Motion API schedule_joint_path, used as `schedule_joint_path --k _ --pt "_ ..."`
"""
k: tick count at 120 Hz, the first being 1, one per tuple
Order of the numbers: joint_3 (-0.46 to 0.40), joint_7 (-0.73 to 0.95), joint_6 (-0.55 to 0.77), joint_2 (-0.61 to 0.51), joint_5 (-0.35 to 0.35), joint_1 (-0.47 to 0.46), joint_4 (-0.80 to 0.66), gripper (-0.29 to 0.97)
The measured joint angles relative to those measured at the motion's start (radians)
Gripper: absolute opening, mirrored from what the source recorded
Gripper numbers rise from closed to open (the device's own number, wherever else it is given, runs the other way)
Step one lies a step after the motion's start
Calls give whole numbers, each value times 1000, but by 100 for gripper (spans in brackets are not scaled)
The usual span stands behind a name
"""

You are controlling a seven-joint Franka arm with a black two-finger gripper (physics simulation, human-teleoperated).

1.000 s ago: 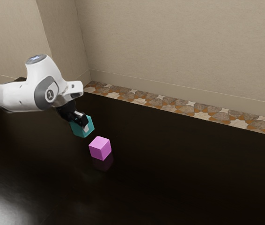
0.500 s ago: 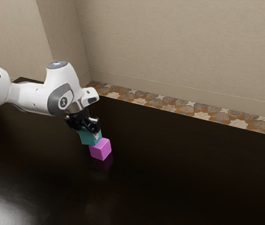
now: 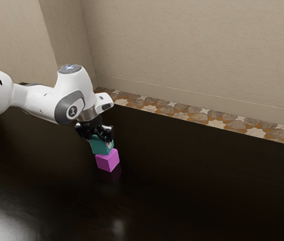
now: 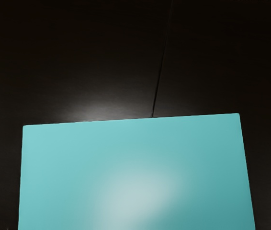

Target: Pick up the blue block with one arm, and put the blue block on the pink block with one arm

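Observation:
The blue block (image 3: 101, 146), teal in colour, rests on top of the pink block (image 3: 107, 161) on the dark table. My gripper (image 3: 99, 136) is over it, its black fingers closed on the block's sides from above. In the wrist view the blue block (image 4: 135, 177) spreads wide and close under my hand, with dark tabletop beyond it. The pink block is mostly covered from above by the blue one.
The dark glossy table (image 3: 192, 181) stretches to the exterior view's right and front. A patterned floor strip (image 3: 202, 116) and beige walls lie behind it. A thin seam (image 4: 158, 81) runs across the tabletop.
My arm carried the blue block from above left of the pink block to directly over it, then lowered it onto the pink block's top.

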Motion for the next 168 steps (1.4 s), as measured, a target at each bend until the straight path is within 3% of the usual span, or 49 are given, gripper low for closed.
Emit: schedule_joint_path --k 92,119,133,148,157,168 --pt "-15 127 45 6 28 21 -11 35" --pt "-22 168 47 1 22 18 -10 56" --pt "-21 184 43 -110 44 15 -10 61" --pt "-4 197 -20 -226 27 5 39 64" --pt "1 204 -163 -242 -1 7 199 65" --pt "4 208 -308 -260 -38 20 254 66"
